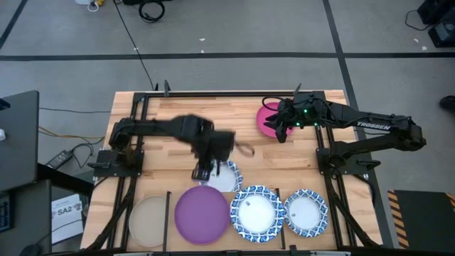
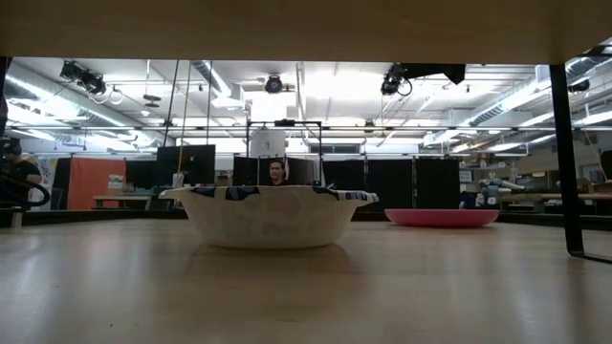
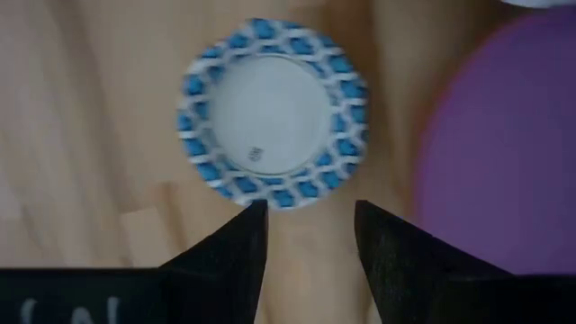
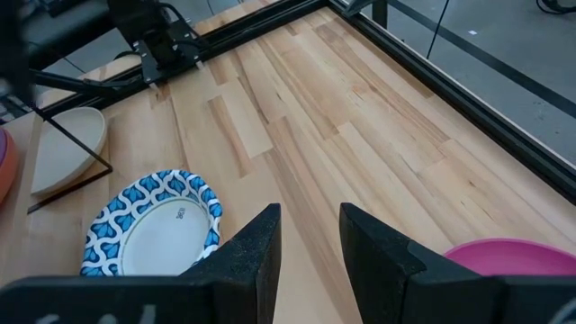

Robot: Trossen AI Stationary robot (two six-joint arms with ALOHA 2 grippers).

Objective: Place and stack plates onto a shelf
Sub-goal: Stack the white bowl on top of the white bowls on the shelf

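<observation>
A blue-rimmed white plate point(image 1: 229, 178) point(image 3: 274, 112) lies flat on the wooden table just behind the shelf bays. My left gripper point(image 1: 205, 171) point(image 3: 306, 220) hangs open above it, fingers pointing down at the plate's rim, apart from it. In the shelf point(image 1: 168, 210) along the near edge lie a beige plate point(image 1: 151, 219), a purple plate point(image 1: 202, 213) and two blue-rimmed plates point(image 1: 256, 212) point(image 1: 306, 212). A magenta plate point(image 1: 266, 117) point(image 4: 513, 256) lies at the far right, under my right gripper point(image 1: 283, 131) point(image 4: 310, 238), which waits open above it.
Black frame bars point(image 1: 327, 153) run along the table's sides and between the bays. Bare wood point(image 1: 185, 107) spreads across the far half of the table. In the low view the blue-rimmed plate point(image 2: 271, 215) stands in front of the magenta one point(image 2: 442, 218); a person shows far behind.
</observation>
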